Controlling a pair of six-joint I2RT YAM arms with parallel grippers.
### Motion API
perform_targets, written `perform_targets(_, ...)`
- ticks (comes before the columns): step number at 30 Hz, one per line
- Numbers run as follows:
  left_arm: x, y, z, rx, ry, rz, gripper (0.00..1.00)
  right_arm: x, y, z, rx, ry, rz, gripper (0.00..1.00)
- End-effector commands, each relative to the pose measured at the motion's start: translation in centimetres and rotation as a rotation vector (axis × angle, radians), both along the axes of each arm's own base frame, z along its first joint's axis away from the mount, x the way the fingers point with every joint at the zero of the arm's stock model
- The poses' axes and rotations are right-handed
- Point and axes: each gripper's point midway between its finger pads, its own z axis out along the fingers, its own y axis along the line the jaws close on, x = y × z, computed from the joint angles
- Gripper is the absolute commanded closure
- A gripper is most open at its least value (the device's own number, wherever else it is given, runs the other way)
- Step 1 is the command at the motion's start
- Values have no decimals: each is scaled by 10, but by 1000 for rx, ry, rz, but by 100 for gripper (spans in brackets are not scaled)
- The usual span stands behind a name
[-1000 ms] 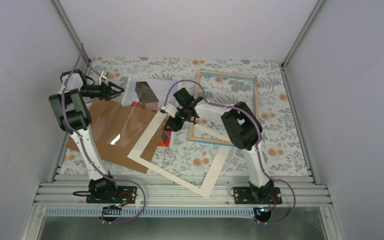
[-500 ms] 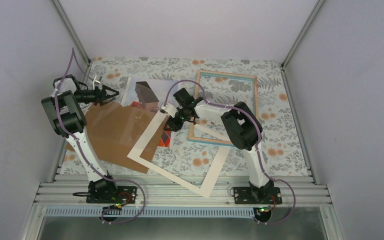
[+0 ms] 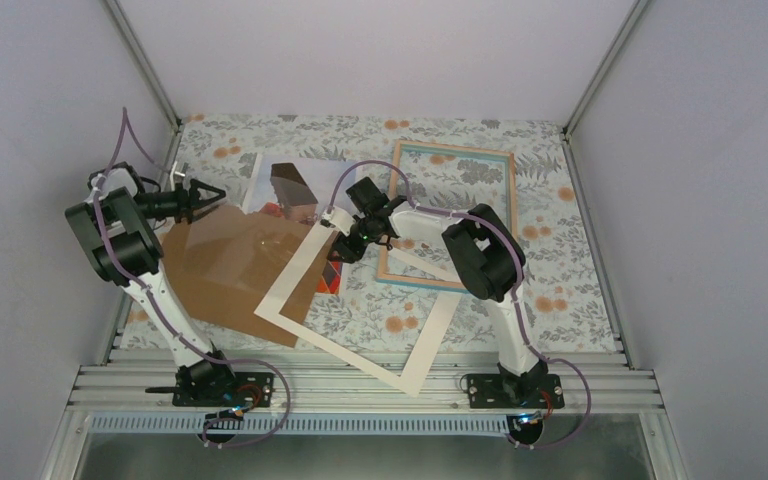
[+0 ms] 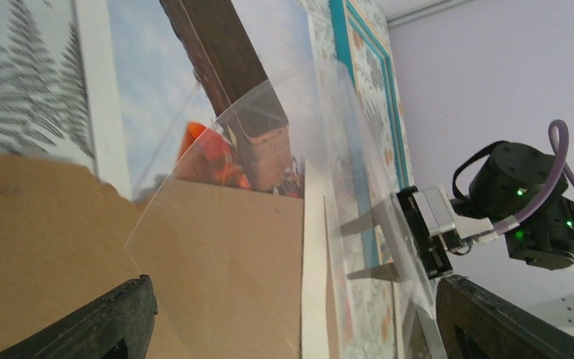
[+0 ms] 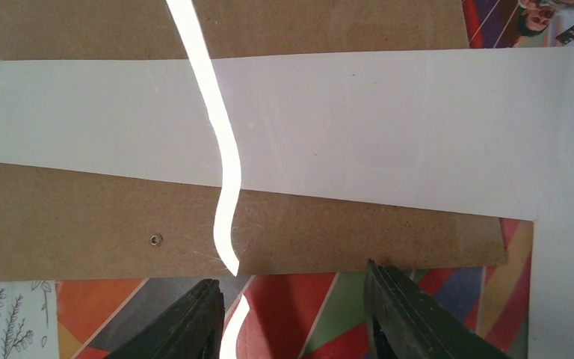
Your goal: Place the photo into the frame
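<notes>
Nearest the arm bases, a cream mat border (image 3: 360, 355) lies slantwise on the flowered worktop (image 3: 560, 250), its far corner pointing toward the middle. To its left a brown backing board (image 3: 210, 285) lies flat, one corner tucked under the mat's left strip. A clear sheet (image 3: 250, 235) rests over the board's far part. It catches the light and lifts in a curve toward the right arm.

The right tool (image 3: 345, 245) hangs low over the mat's far corner, above the edge of the board and a striped, red-and-orange patch of print. Its jaws stand partly apart. I cannot tell whether they touch the clear sheet.

Farther back on the left, the left tool (image 3: 215, 192) hovers at the board's far corner, its jaws spread wide around nothing.

The photo (image 3: 295, 185) lies flat on the worktop between the two tools, its brown basket and pale sky showing. Its near part is covered by the board and the mat.

The frame (image 3: 457, 149) lies flat at the far right, just beside the photo, with the right arm reaching across its near corner.
</notes>
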Motion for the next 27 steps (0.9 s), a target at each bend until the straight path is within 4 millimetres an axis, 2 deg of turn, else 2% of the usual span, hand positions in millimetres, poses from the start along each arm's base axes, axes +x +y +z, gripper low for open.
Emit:
perform_targets(1,-16,-17,19,-32,-37,-33,7,-24,-53,-78,-287,109,-75,51)
perform_targets(6,-28,-15,24,-45,-31,-4,6,-24,-53,-78,-288,104,-78,52)
perform_targets(9,-33,-11,30,-60,-45,20,0,-24,-53,-77,-285,104,-79,52)
perform_targets(20,-51,-17,36,-80,-27,39,0,-24,-55,-74,-283,91,-81,53)
perform_targets(27,-54,-8,51,-114,-57,95,0,-25,-55,-75,-283,88,-80,54)
